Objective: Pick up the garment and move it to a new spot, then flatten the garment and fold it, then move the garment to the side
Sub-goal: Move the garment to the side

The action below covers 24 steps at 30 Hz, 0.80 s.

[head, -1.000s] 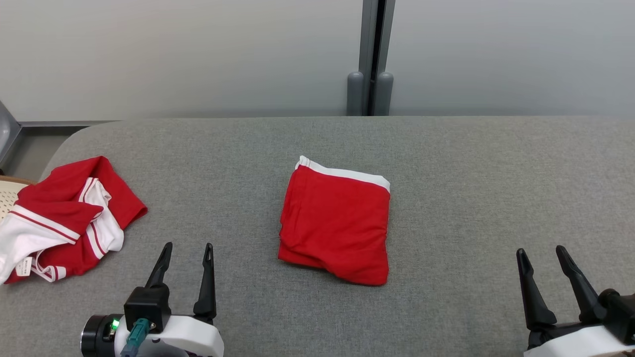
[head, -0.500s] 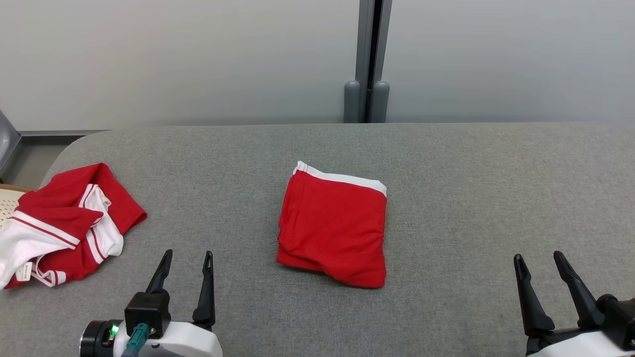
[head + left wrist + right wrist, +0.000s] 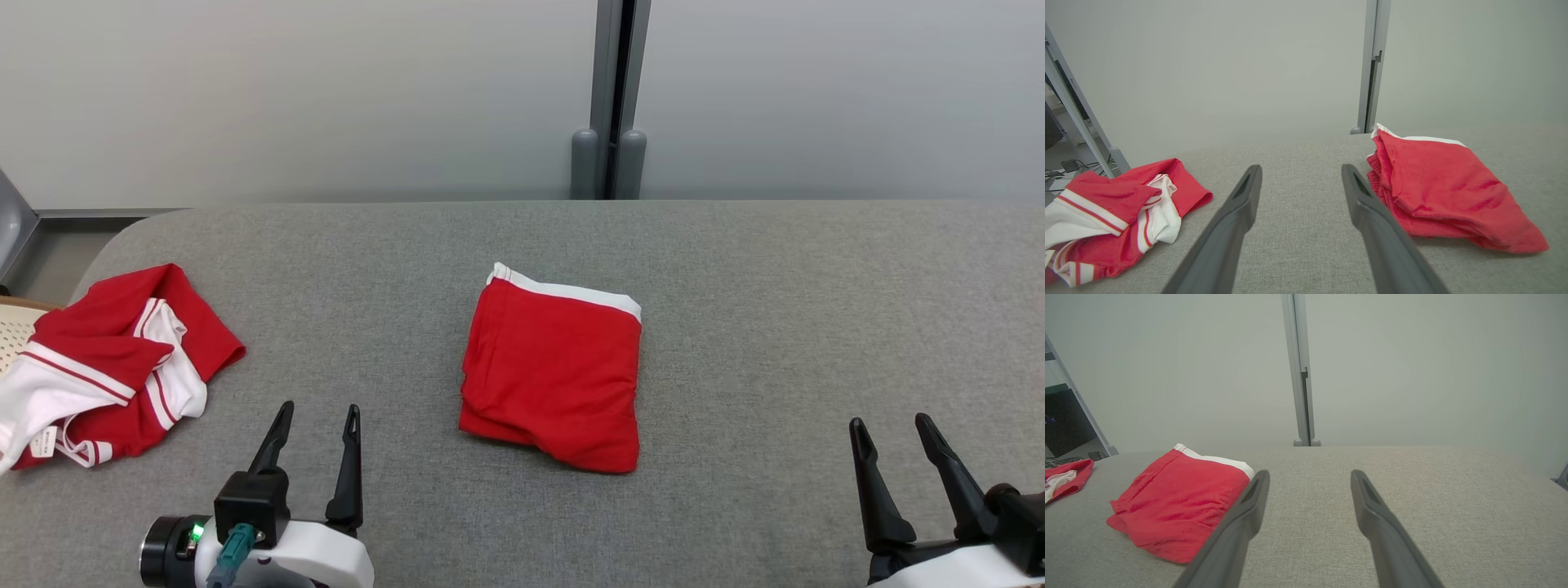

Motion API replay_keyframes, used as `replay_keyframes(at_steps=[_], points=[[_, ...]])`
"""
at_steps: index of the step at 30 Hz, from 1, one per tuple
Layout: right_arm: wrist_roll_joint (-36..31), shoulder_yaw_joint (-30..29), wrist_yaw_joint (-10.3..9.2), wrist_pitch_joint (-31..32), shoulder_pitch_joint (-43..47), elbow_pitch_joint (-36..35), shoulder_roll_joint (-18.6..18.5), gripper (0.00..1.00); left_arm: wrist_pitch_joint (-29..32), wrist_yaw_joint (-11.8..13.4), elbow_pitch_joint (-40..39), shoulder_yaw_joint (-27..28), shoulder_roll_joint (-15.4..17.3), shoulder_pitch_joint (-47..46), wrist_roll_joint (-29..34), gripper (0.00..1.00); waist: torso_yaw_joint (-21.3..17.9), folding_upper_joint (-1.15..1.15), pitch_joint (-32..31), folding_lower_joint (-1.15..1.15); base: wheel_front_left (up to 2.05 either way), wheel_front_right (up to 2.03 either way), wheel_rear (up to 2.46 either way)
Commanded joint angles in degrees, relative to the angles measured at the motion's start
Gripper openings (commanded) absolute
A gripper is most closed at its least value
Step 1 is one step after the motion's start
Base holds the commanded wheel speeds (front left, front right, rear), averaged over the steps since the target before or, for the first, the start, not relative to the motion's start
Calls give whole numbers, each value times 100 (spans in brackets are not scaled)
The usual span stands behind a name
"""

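Grey table | folded red garment centre | left gripper empty, parted | right gripper empty, parted

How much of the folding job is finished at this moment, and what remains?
Done: the red garment lies folded in the middle of the table. In hand: nothing; the left gripper and right gripper are open and empty. Left: moving it to the side.
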Motion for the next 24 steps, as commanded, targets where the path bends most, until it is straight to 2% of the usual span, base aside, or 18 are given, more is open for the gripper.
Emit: replay_keyframes(at_steps=[1, 5, 10, 15, 24], points=[[-21, -24, 0, -36, -1, -27, 8, 100, -5, 20, -20, -10, 7, -92, -12, 100, 14, 0, 27, 0, 0, 0, 0], [10, -38, 0, -47, -133, 41, -13, 100, 0, -13, -80, -65, -16, -265, 3, 100, 134, 0, 202, 0, 0, 0, 0], [120, 121, 0, -1, -559, 436, -178, 100, -38, -2, -205, -155, -147, -597, 1, 100, 504, 0, 626, 0, 0, 0, 0], [323, 595, -1, -59, -1283, 1304, -362, 100, -70, 39, -267, -228, -314, -927, -66, 100, 952, 0, 1040, 0, 0, 0, 0], [749, 1352, 0, -183, -2473, 2972, -247, 100, -86, 140, -599, -252, -449, -1125, -83, 100, 1378, 0, 1450, 0, 0, 0, 0]])
